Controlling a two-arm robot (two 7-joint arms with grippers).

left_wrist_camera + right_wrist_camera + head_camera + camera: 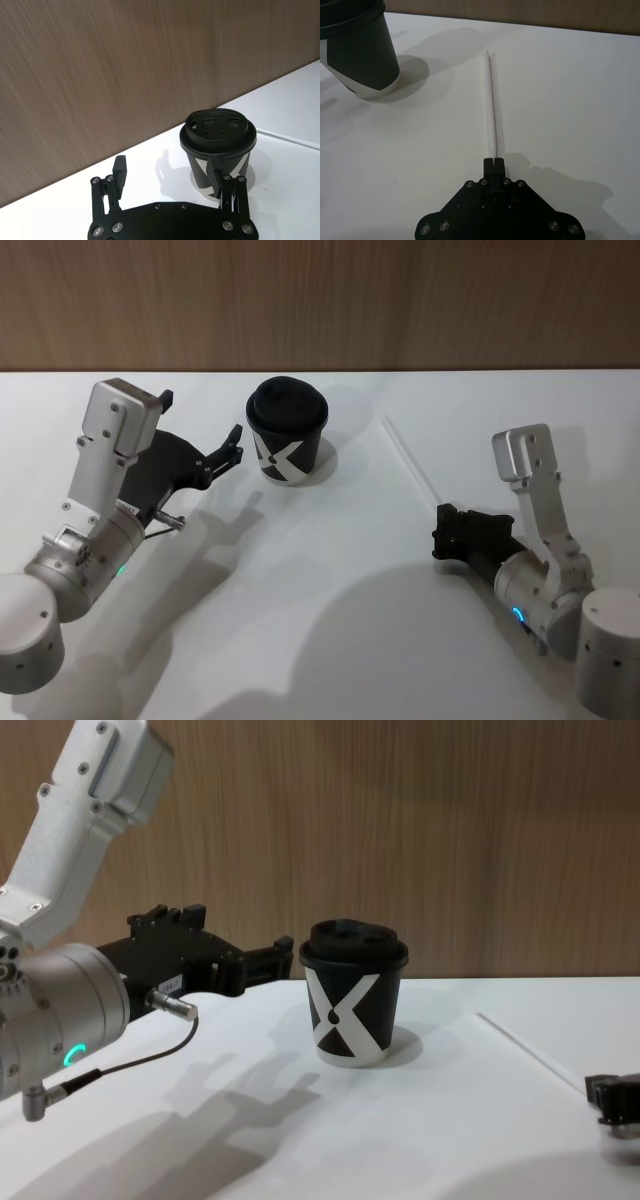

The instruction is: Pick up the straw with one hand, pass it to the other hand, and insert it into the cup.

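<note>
The black cup [287, 438] with a white X and a domed lid stands upright at the table's back centre. The thin white straw [412, 465] lies flat to its right, running from the back toward my right gripper [445, 530]. That gripper is low over the table and shut. In the right wrist view the straw [492, 105] runs in between the closed fingertips [494, 162]. My left gripper [203, 426] hovers open just left of the cup, holding nothing. In the left wrist view the cup [218, 150] sits beyond one finger [227, 185].
A wood-panelled wall [320, 300] runs along the table's back edge. The white table [320, 620] stretches in front of the cup and between the arms. A thin dark cable [130, 1060] hangs under the left wrist.
</note>
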